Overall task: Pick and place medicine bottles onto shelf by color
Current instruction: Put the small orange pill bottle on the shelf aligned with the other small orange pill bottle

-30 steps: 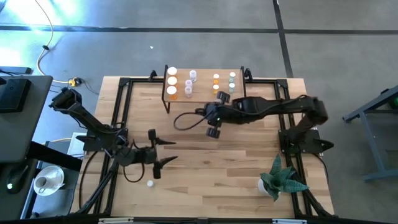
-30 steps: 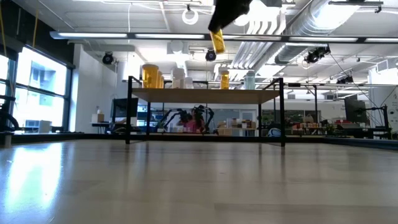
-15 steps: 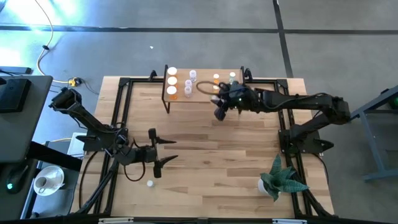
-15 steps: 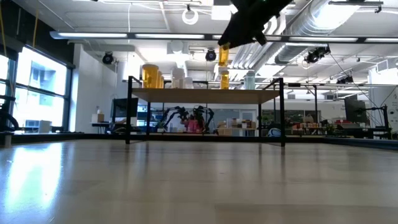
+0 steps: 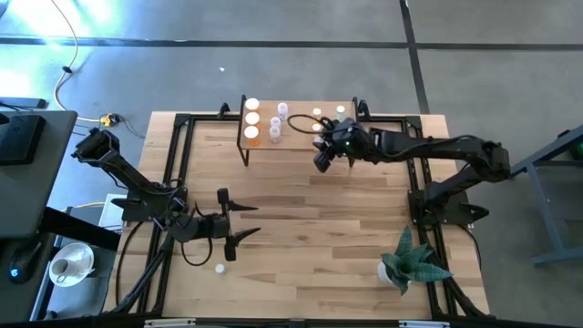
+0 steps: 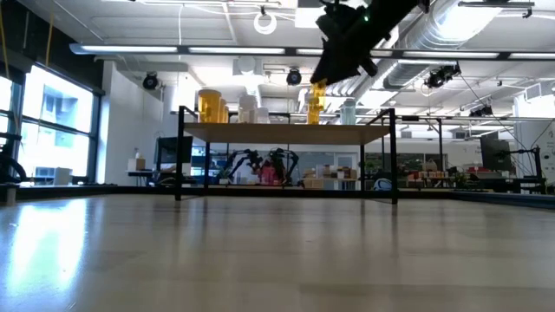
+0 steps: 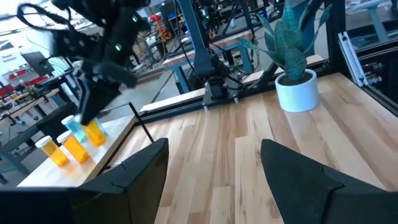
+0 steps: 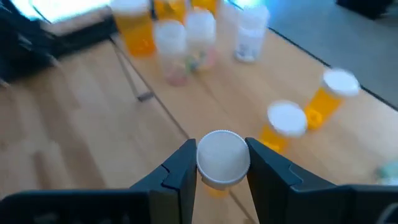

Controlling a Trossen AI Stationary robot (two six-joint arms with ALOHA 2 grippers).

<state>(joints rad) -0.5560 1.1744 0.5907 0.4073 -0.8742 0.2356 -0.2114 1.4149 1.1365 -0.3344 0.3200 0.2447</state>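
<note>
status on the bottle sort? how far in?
Done: several medicine bottles stand on the shelf. In hand: right tool grips an orange bottle over the shelf. Left: one loose cap on the table near the idle, open left tool.

shelf (image 5: 301, 137): light wood top, black legs | held bottle (image 8: 222, 163): orange body, white cap | shelf bottles (image 5: 252, 120): orange, clear-lilac, pale green, all white-capped | loose cap (image 5: 219, 269): white | plant (image 5: 412, 258): green leaves, white pot | table (image 5: 301, 228): pale striped wood | arms: black
</note>
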